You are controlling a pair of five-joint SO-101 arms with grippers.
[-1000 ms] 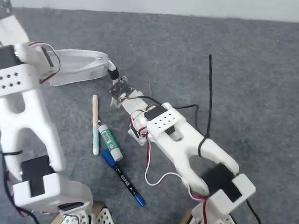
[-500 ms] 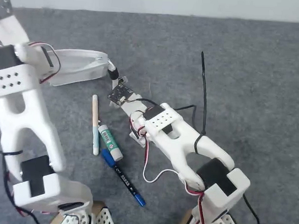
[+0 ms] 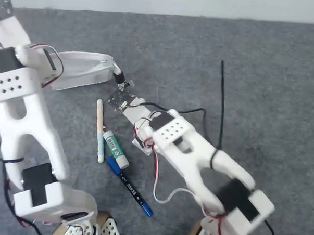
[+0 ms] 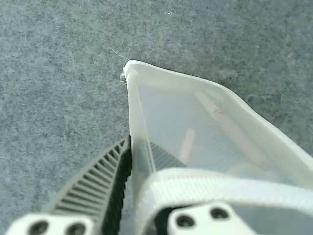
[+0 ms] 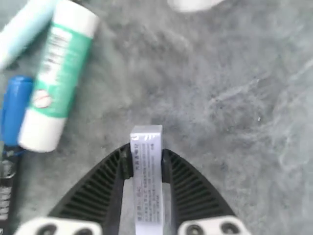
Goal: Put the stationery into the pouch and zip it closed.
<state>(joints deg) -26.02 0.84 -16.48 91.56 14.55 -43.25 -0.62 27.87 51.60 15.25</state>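
Slippage is the worry — the right hand (image 5: 145,151) pinches a small white block (image 5: 146,186) by its narrow sides, while the left hand (image 4: 134,152) grips the pouch (image 3: 83,70) rim at upper left — a sagging mouth could refuse entry.

Robotics lab: grey felt tabletop (image 3: 274,50)

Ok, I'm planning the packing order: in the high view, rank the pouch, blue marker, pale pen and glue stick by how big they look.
1. Pouch, clearly the largest.
2. Blue marker.
3. Pale pen, nearly as long as the marker but thinner.
4. Glue stick, shortest, though the thickest of the three.
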